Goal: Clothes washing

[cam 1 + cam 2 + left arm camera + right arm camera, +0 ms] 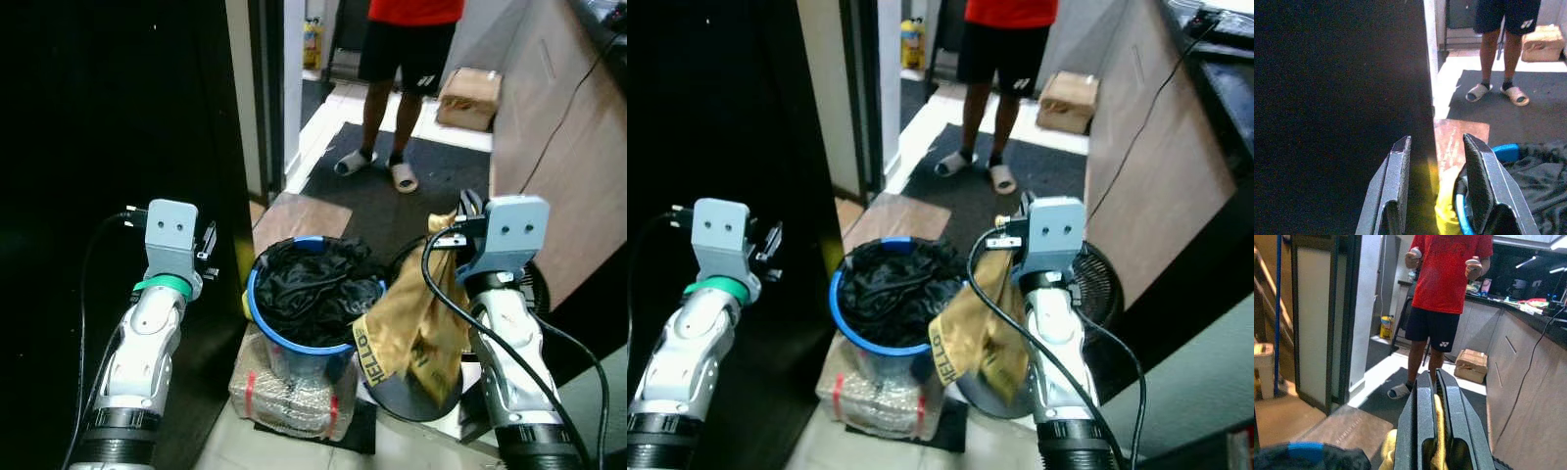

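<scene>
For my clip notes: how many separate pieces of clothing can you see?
2: a gold garment hanging from the right gripper, and black clothing filling the blue-rimmed basket. The black heap may hold several pieces.

Person (402, 59) cut off above the waist; blue basket (294, 338) standing on a wrapped bundle (289, 392)

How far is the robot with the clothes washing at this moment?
Early stage, it seems. Already done: the right hand has closed on a yellow cloth, lifted beside the blue basket. In hand: it holds the cloth hanging. Left: black clothes are in the basket; the open left hand holds nothing. No washing machine can be made out.
</scene>
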Controlling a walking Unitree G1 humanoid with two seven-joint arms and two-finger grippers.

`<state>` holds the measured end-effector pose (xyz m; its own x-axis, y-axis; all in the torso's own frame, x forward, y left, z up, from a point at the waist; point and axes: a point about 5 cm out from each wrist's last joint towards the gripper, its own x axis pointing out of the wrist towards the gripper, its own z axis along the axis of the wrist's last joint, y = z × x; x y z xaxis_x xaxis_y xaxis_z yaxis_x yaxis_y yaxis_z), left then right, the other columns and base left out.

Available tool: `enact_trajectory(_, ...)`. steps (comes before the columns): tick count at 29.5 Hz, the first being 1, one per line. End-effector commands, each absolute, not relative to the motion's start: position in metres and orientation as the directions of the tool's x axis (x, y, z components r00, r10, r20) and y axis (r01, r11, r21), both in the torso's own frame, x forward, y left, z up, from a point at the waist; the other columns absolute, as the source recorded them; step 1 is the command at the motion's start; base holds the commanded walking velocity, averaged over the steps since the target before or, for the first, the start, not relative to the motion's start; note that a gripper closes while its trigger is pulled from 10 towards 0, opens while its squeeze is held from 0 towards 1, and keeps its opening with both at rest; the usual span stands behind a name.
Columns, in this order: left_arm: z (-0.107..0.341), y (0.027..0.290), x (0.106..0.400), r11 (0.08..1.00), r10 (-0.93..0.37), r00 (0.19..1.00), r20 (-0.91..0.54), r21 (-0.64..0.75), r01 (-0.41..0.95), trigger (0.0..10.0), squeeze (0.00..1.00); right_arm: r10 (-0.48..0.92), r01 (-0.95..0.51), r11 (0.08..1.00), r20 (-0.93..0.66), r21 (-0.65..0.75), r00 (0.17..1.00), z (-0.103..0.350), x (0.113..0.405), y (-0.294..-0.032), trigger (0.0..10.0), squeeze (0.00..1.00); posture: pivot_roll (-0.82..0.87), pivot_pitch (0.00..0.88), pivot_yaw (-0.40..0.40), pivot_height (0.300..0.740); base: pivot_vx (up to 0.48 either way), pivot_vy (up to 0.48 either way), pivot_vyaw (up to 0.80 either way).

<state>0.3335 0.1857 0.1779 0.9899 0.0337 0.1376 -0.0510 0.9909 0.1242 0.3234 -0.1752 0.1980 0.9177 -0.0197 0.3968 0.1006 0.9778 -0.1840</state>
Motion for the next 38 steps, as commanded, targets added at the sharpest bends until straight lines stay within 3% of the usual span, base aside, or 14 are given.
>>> enact_trajectory(1, 0.182, 0.184, 0.335, 0.993, 0.044, 0.986, 0.163, 0.101, -0.061, 10.0, 0.00, 0.008, 0.075, 0.976, 0.382, -0.203, 0.924, 0.193, 0.325, -0.169, 10.0, 0.00, 0.09, 0.000, 0.005, 0.740, 0.000, 0.000, 0.00)
enact_trajectory(9, 0.198, 0.177, 0.338, 0.993, 0.050, 0.975, 0.217, 0.093, -0.072, 10.0, 0.00, 0.058, 0.026, 0.979, 0.397, -0.203, 0.916, 0.201, 0.335, -0.153, 10.0, 0.00, 0.10, 0.000, -0.028, 0.740, 0.000, 0.000, 0.00)
enact_trajectory(29, 0.206, 0.172, 0.341, 0.995, 0.055, 0.969, 0.242, 0.067, -0.074, 10.0, 0.00, 0.031, 0.046, 0.982, 0.399, -0.183, 0.916, 0.199, 0.336, -0.157, 10.0, 0.00, 0.09, 0.000, -0.024, 0.740, 0.000, 0.000, 0.00)
enact_trajectory(38, 0.225, 0.174, 0.342, 0.995, 0.053, 0.956, 0.289, 0.062, -0.074, 10.0, 0.00, 0.017, 0.048, 0.990, 0.449, -0.133, 0.893, 0.217, 0.338, -0.159, 10.0, 0.00, 0.10, 0.000, -0.017, 0.740, 0.000, 0.000, -0.80)
